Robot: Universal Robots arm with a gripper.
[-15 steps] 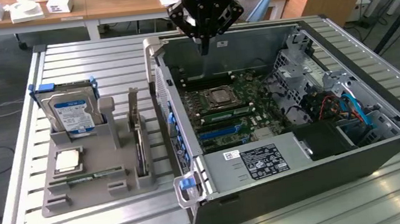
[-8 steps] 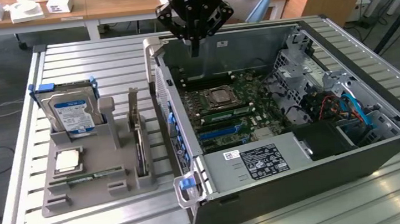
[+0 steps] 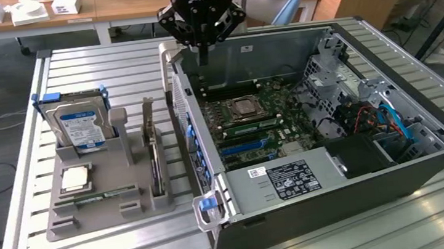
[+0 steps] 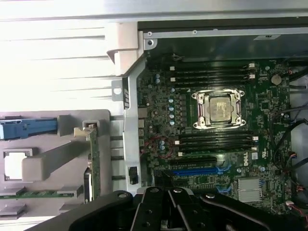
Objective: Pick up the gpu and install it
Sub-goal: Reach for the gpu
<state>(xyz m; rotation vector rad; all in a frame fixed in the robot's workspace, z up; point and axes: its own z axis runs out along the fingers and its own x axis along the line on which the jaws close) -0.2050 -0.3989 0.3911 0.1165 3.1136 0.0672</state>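
In the exterior view, the gpu (image 3: 152,147), a thin dark circuit card with a brownish edge, stands on edge in the grey plastic parts holder (image 3: 136,211). The holder sits on the slatted metal table (image 3: 76,71), just beside the open black computer case (image 3: 339,211), on the exterior view's left of it. Picking the card up well, I judge, means coming straight down over its narrow top edge, fingers spread either side and square to its length. They should also stay clear of the silver blue-labelled hard drive (image 3: 80,124), which stands further out from the case. The black pincer (image 3: 203,55) hangs above the case's far rim, closed tight on nothing and well apart from the card.

In the wrist view, the gpu (image 4: 94,159) shows edge-on in the holder (image 4: 53,163), just outside the case wall (image 4: 129,120). The green motherboard (image 4: 163,96) lies inside the case. A mid-length grasp should, I judge, keep the card from tipping. The pincer (image 4: 169,204) is shut and empty, over the case interior.
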